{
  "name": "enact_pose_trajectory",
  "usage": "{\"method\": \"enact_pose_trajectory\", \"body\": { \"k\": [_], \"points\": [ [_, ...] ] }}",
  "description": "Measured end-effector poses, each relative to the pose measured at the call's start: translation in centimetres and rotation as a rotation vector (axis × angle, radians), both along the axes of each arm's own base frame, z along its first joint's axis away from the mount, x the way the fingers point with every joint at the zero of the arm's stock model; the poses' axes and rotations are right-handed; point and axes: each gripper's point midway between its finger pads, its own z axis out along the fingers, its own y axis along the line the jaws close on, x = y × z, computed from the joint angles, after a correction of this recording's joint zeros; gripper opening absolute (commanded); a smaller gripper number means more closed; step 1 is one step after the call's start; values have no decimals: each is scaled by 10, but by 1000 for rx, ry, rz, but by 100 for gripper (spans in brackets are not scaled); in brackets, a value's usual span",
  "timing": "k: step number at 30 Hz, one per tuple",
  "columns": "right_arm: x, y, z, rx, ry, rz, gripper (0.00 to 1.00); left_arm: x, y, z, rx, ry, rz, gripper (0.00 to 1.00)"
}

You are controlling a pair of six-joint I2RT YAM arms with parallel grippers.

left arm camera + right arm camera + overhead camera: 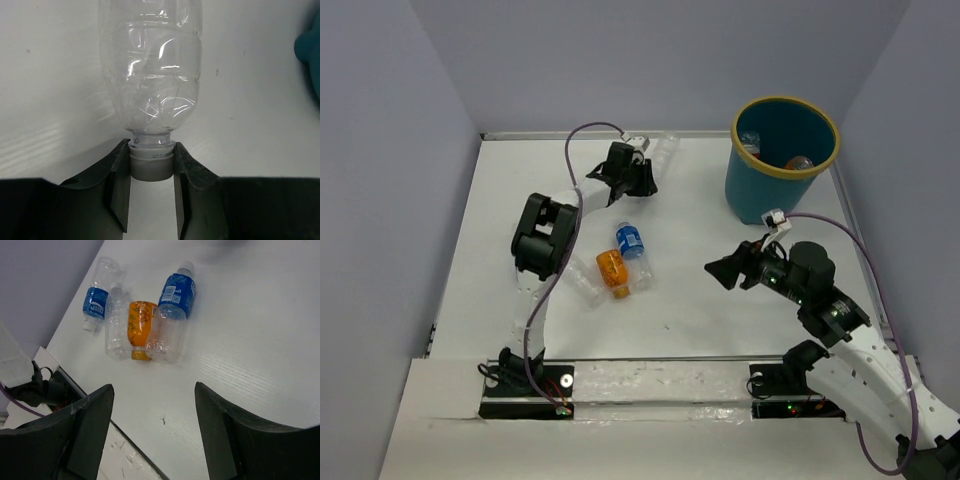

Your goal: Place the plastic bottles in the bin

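One clear bottle (150, 65) is stretching away from the left gripper (151, 152) at the far edge of the surface (700, 330); that gripper is clenching only its grey cap (151, 167). Four more are lying bunched mid-surface: a small blue-labelled bottle (96, 300), a second clear bottle (116, 327), an orange bottle (140, 325), a larger blue-labelled bottle (172, 310). Right of them, the right gripper (152, 390) is hovering released and empty. Farthest right, the bin (760, 195) is standing with something inside. Likely risk: gripped by so little, the bottle may be swinging loose or striking the bin's rim (786, 99).
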Motion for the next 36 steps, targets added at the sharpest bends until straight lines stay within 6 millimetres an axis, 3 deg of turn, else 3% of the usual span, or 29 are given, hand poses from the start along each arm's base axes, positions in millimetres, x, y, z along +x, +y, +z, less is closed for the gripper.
{"method": "enact_pose_trajectory", "body": {
  "k": [2, 5, 7, 8, 11, 12, 14, 16, 18, 23, 26, 29, 31, 36],
  "points": [
    [5, 1, 6, 4, 0, -11, 77, -19, 8, 9, -24, 10, 23, 0],
    [14, 5, 15, 14, 12, -25, 83, -44, 17, 51, -77, -31, 49, 0],
    [20, 9, 20, 27, 25, -34, 86, -58, 18, 100, -132, -126, 57, 0],
    [24, 11, 23, 39, 29, -38, 86, -74, 18, 130, -167, -184, 55, 0],
    [37, 19, 38, 75, 38, -55, 88, -117, 7, 191, -253, -301, 11, 0],
    [43, 21, 45, 96, 38, -67, 89, -133, 3, 209, -289, -339, -9, 0],
    [52, 26, 60, 126, 23, -80, 91, -166, -3, 226, -332, -375, -51, 0],
    [59, 30, 76, 160, 8, -85, 91, -197, -4, 228, -363, -380, -83, 0],
    [67, 35, 96, 198, -28, -83, 92, -231, 1, 213, -376, -344, -113, 0],
    [79, 46, 119, 257, -69, -66, 92, -280, 16, 182, -385, -267, -147, 0],
    [85, 56, 110, 261, -37, -40, 92, -299, 21, 184, -414, -267, -180, 0],
    [90, 67, 93, 261, 33, -13, 92, -315, 26, 199, -452, -297, -217, 0],
    [91, 73, 91, 274, 51, 9, 92, -320, 30, 200, -450, -293, -214, 0],
    [84, 88, 98, 293, 56, 80, 81, -330, 28, 197, -450, -267, -264, 0]
  ]
}}
